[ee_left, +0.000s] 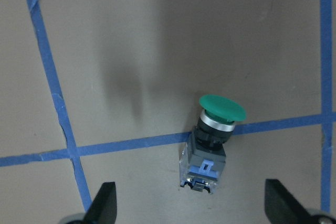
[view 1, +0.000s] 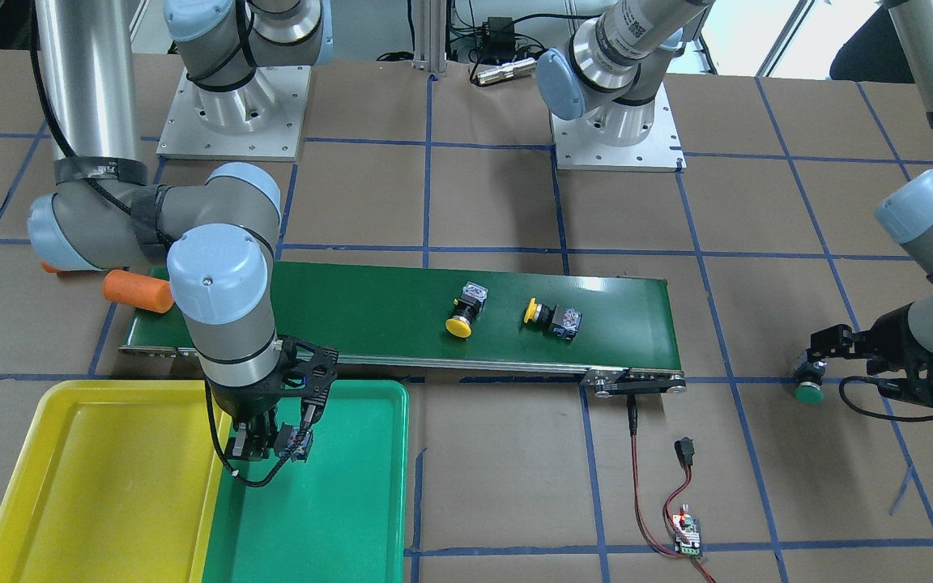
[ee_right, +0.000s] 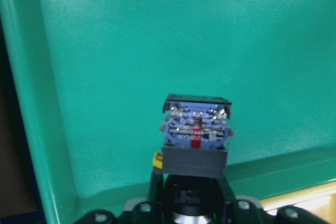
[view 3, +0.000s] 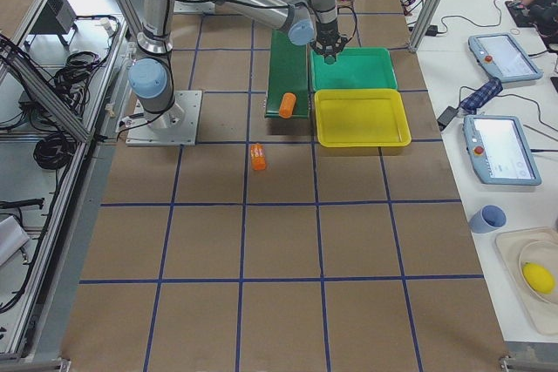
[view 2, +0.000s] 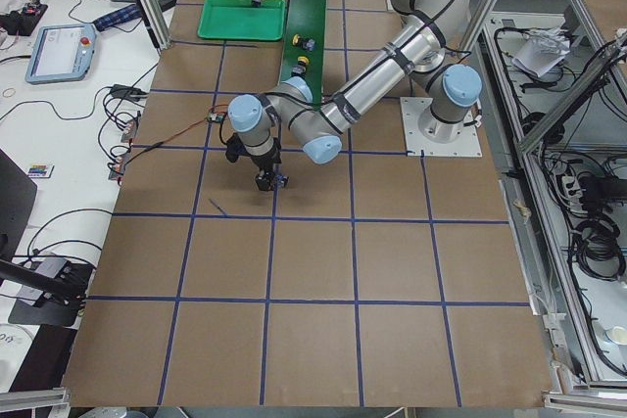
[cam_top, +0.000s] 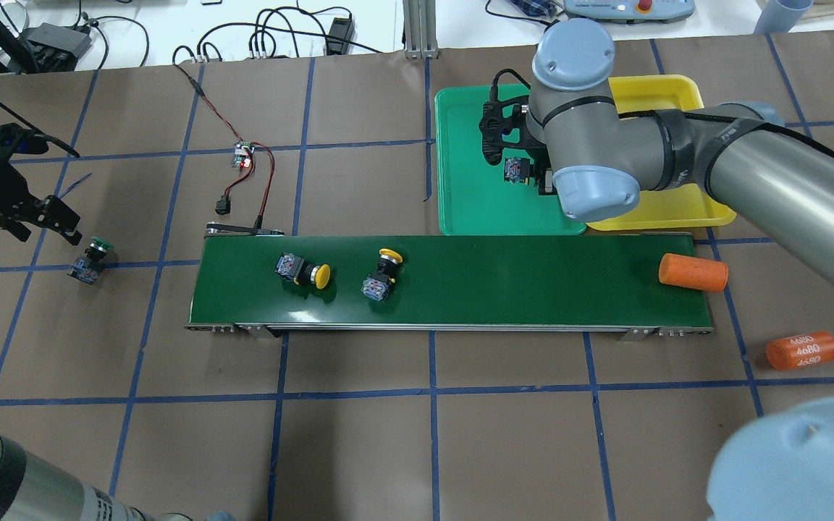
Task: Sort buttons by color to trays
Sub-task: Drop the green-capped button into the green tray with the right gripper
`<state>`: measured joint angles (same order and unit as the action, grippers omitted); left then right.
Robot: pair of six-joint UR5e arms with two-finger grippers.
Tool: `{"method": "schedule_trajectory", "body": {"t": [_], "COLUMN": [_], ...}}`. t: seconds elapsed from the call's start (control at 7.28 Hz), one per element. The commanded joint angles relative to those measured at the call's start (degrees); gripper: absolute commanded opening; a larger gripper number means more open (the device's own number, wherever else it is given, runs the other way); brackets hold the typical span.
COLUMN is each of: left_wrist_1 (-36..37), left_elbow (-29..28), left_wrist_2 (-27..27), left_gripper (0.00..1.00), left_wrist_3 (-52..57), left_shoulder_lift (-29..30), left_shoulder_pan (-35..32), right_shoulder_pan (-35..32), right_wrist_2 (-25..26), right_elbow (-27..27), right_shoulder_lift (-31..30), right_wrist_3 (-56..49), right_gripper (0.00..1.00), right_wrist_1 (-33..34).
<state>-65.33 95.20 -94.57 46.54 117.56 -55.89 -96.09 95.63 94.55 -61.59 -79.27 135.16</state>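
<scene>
My right pincer hangs over the green tray, clamped on a button whose cap is hidden. The yellow tray lies alongside, touching it. My left pincer is low beside a green button on the table. A yellow button and a second yellow button lie apart on the conveyor belt.

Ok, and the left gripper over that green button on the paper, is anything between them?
Nothing visible. In the left wrist view the green button lies on its side on bare paper, across a blue tape line. The left gripper is open, its fingertips wide on either side, with nothing over the button.
</scene>
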Motion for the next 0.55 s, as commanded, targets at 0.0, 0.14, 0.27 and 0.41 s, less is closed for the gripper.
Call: {"method": "schedule_trajectory", "body": {"t": [0.0,0.14,0.27,0.41], "left_wrist_1": [1.25,2.83,2.84,2.93], "left_elbow": [1.74,1.83,1.92,1.92], "left_wrist_2": [0.18,-0.08,0.17,0.35], "left_gripper": [1.0,0.71,0.51,0.44], "left_wrist_3": [2.85,3.64,3.21,3.38], "left_shoulder_lift": [0.74,0.83,1.62,1.97], "left_shoulder_pan": [-0.01,-0.1,-0.1,-0.01], "right_shoulder_pan": [-0.06,-0.06,0.2,0.12], "right_wrist_2": [-0.88,-0.89,-0.71,-0.36], "right_elbow": [-0.33,-0.16,1.15,4.99], "right_shoulder_lift": [0.77,0.51,-0.63,-3.51], "right_wrist_3": [0.08,0.08,-0.35,-0.62], "right_gripper": [1.0,1.0,1.0,1.0], "right_wrist_1": [0.1,-0.34,-0.43,-0.52]}}
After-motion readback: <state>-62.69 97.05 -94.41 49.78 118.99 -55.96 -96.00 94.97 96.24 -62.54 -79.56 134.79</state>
